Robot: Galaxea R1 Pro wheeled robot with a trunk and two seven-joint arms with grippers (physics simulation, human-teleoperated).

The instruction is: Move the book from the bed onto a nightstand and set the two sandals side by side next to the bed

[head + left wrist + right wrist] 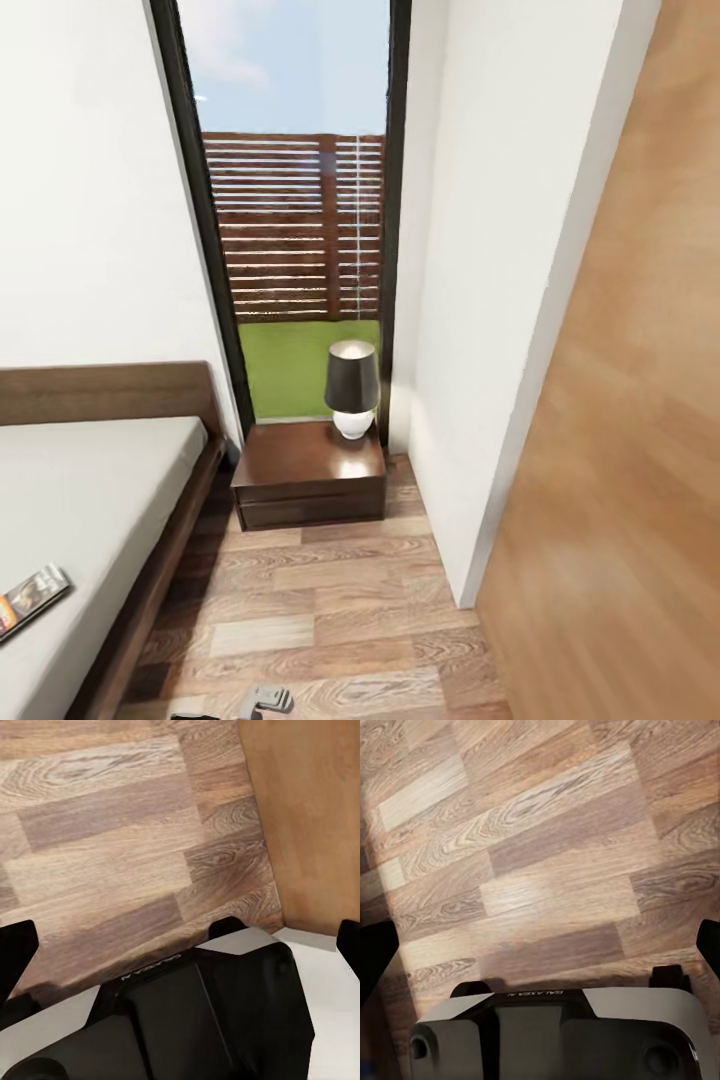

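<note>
Book [30, 596]: lower left of the head view, flat on the mattress close to the bed's near edge, its left end cut by the frame; cover print too small to read.
Bed [100, 480]: left side, dark frame and headboard, pale mattress; only its right side is inside the picture.
Nightstand [310, 470]: centre, just right of the bed, in front of the window; glossy top.
Lamp [352, 388]: on the nightstand's back right corner, dark shade over a white base.
Window [295, 220]: tall, dark-framed, upper centre; slatted fence and grass beyond.
Door [630, 450]: tan wood panel down the right edge, blurred.
Floor [320, 620]: light planks, lower centre.
Bottom edge, head view: a small grey part [265, 698] pokes in, cut off; what it is I cannot tell.
Left gripper [180, 934]: fingers [15, 949] dark at the picture's far sides, wide apart, nothing between them, over planks and a robot body part.
Right gripper [540, 945]: fingers [375, 952] likewise spread wide and bare above planks.
Sandals: a blue speck at the lower left corner of the right wrist view is too small to identify.
</note>
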